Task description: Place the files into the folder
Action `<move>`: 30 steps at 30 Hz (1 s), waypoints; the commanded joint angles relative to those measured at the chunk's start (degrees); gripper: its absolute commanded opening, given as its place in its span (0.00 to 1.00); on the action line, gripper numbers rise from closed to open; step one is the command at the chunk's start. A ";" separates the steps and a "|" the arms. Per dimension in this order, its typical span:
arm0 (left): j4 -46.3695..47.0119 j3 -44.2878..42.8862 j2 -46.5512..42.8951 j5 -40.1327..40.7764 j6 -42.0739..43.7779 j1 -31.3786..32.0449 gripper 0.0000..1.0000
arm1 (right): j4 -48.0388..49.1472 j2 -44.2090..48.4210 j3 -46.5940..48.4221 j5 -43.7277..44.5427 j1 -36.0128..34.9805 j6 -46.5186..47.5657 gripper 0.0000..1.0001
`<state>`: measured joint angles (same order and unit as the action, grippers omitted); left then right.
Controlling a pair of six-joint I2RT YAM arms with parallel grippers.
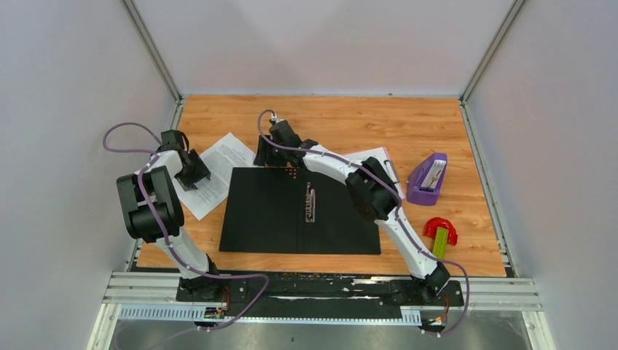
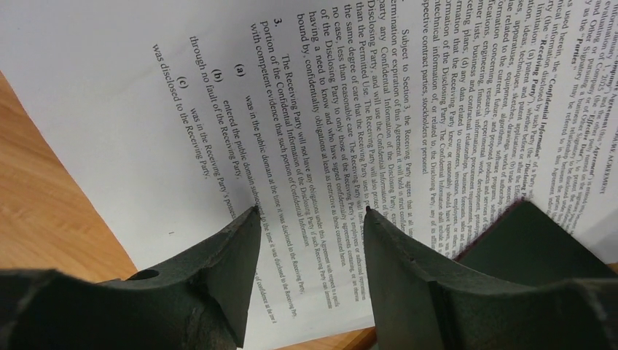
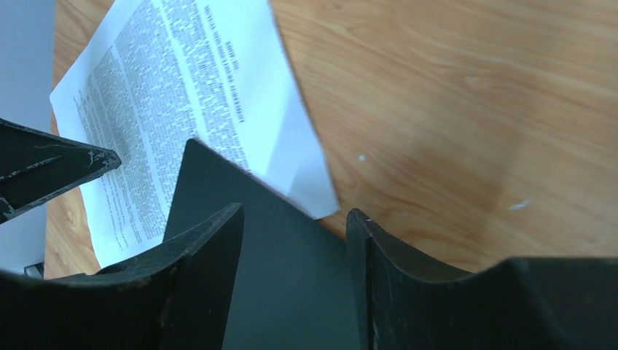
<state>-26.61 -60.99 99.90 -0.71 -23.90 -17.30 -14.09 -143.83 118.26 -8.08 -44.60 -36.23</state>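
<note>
The folder [image 1: 270, 219] lies open and flat in the middle of the wooden counter [image 1: 437, 124], black inside facing up, with its metal ring clip [image 1: 310, 203] running down the spine. The files [image 1: 226, 157], white sheets packed with black print, lie at a slant on the counter just off the folder's far left corner. In the right wrist view their nearest corner meets the folder's edge, though I cannot tell whether it slips under. The left claw [image 1: 195, 169] sits low over the left part of those sheets. In its own wrist view its two fingers stand apart with printed text showing between them, so it is open and grips nothing. The right arm reaches across the folder, and the right claw [image 1: 271, 157] is at the folder's far edge near that same corner. Its fingers are also parted, with only the black cover showing in the gap, and I see nothing pinched. Off to the right, well apart from the folder, rest a purple stapler-like thing [image 1: 428, 179] and a small red item with a green strip [image 1: 440, 233].
</note>
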 commanded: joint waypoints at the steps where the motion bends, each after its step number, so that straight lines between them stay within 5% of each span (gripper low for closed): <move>1: 3.59 0.98 1.43 -4.71 -2.15 -0.17 0.61 | -4.02 -2.76 4.26 4.40 -1.56 -3.99 0.55; 8: 4.56 0.41 3.01 -6.82 -3.55 -0.14 0.60 | -3.23 -3.47 4.77 7.76 -1.75 -7.14 0.56; 14: 6.33 0.37 4.29 -9.88 -5.74 -0.14 0.58 | 10.63 -4.64 2.46 2.14 -0.76 -10.20 0.57; 30: 10.39 -1.26 0.01 -20.80 -7.26 -0.15 0.58 | 17.24 -9.46 7.01 -2.67 3.50 -8.15 0.52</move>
<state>-17.67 -61.23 101.91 -18.41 -29.82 -17.39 -2.00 -150.95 123.79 -7.25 -42.00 -44.47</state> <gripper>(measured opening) 0.578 0.520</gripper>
